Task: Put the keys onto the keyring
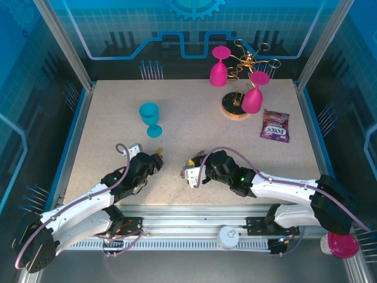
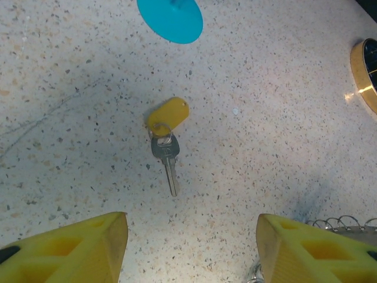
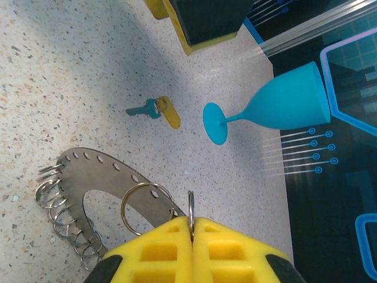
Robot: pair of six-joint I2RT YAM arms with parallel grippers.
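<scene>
Fingertips of my right gripper [image 3: 191, 223] are pressed flat together with one thin wire coil standing on edge in the seam between them, so I am pinching the keyring [image 3: 100, 171] by its fringe. Its flat grey plate, dotted with small holes along the rim, is held up above the table [image 1: 194, 135] just past those fingertips. A larger split ring [image 3: 141, 206] sits beside my grip, and a bunch of small coils fans along the plate's other end. My left gripper [image 2: 191, 236] stands wide apart, its two yellow fingers [image 2: 76, 247] at either side with only bare table between them. Ahead of that gap lies the key [image 2: 166, 138]: yellow tag, small ring and short metal blade, flat on the table and touched by neither gripper. Taking the goblet [image 1: 151, 118] as my mark, the key lies near its foot, on the side toward my arms, between the foot and my left fingers. My left gripper sits just on the near side of the goblet. My right gripper and the keyring are to the goblet's right and nearer my bases, farther from it than the key is. The goblet stands upright, apart from the key and from both grippers.
</scene>
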